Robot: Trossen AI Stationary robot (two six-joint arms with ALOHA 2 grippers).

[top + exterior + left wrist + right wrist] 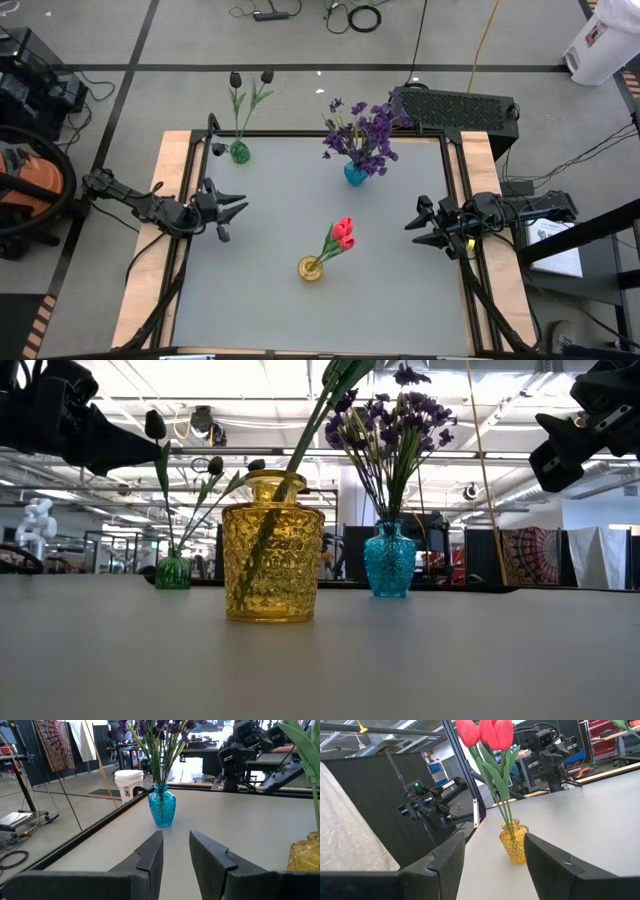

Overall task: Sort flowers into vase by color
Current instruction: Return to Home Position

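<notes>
With pink flowers (343,232) in the central yellow vase (311,268), purple flowers (365,130) in the blue vase (355,175) and black flowers (236,79) in the green vase (239,152) — all sorted, it seems — the left arm (150,205) and right arm (490,212), at either side of the tabletop (290,190) with jaws apart and empty, should draw back clear of stems.

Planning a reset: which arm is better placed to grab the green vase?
Left, likely. The left gripper, open, sits close to the green vase; the right gripper is across the table.
</notes>
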